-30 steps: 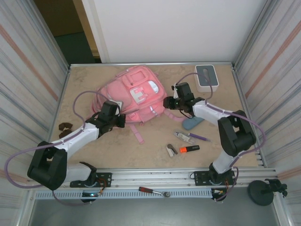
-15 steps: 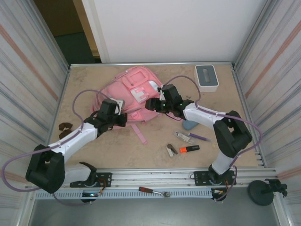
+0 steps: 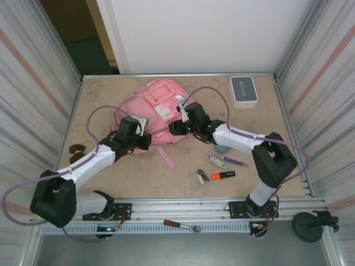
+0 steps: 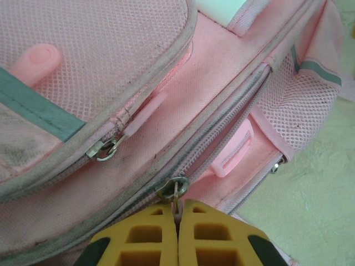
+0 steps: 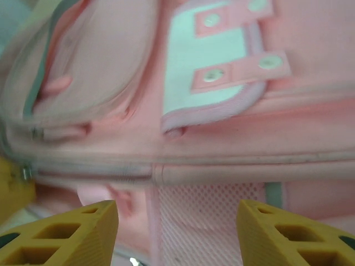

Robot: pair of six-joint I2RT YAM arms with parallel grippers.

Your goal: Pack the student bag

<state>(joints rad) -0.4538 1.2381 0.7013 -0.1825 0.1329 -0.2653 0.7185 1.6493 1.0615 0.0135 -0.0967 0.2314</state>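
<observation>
Pink fabric student bag (image 3: 158, 108) lies on worktop (image 3: 111, 172), far-centre, between both arms. Top view: left end effector (image 3: 145, 138) at bag's near-left edge, right end effector (image 3: 173, 128) at its near-right edge. White box with grey top (image 3: 243, 91) far right. Orange highlighter (image 3: 223, 175) and purple pen (image 3: 234, 161) near right arm, apart from bag. Left wrist view adds: yellow fingers (image 4: 138, 238) clenched on metal zipper pull (image 4: 175, 188); zip run there closed, bag's inside hidden. Right wrist view, blurred: jaws spread wide, released, mesh pocket (image 5: 205, 216) seen beyond gap.
</observation>
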